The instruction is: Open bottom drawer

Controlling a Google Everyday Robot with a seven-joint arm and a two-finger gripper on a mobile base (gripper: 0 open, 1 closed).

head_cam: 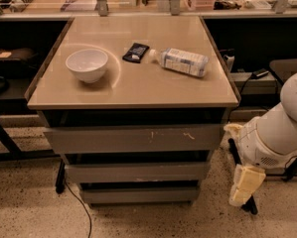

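Sitting lowest of the three grey fronts under the table top [133, 95], the bottom drawer [140, 195] is seen just above the speckled floor. It is the narrowest of the stack and is set back beneath the middle drawer [136, 172] and the scratched top drawer [133, 139]. It is judged to be shut, since no tray body is shown in front of it. No handle can be made out on its flat face, so a grip would probably have to be sought at an edge or lip. The upper edge is lost in the shadow cast by the drawer above, and the lower edge can hardly be told from the floor.

The gripper [239, 196] is held low at the right of the cabinet, pointing downward, near the height of the bottom drawer but apart from it and touching nothing. This low placement is read as an approach to the lowest front. It is spread open, though it is shown as one pale shape. The white arm [282, 128] above it is cut off by the right border.

On the table top a white bowl [87, 65], a dark packet [136, 52] and a bottle [184, 62] lying on its side are left well away from the work.
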